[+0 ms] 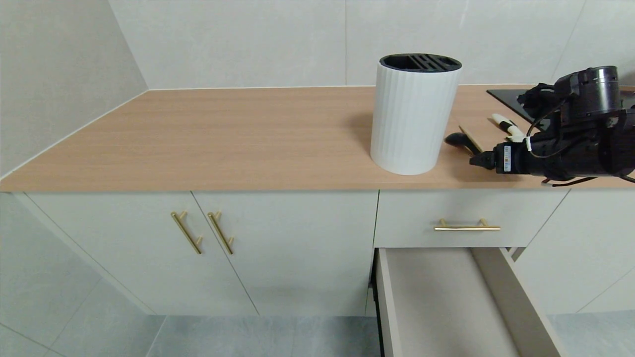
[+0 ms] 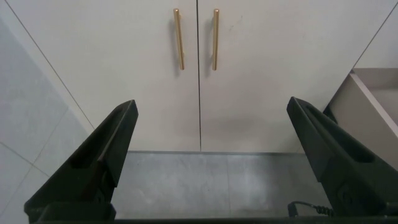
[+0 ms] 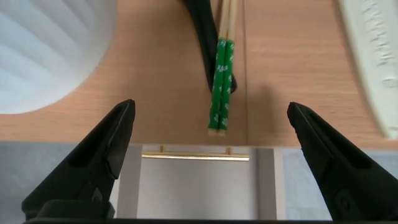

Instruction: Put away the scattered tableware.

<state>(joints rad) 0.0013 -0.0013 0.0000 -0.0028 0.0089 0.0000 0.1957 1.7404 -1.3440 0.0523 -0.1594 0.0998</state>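
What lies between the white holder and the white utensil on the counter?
A black spoon and a pair of green-ended chopsticks, lying together; the head and right wrist views both show them.

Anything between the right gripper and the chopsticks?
Nothing visible does. The open right gripper sits at the counter edge, with the chopsticks lying uncovered just ahead. A black utensil lies close alongside them; the white holder stands off to the side.
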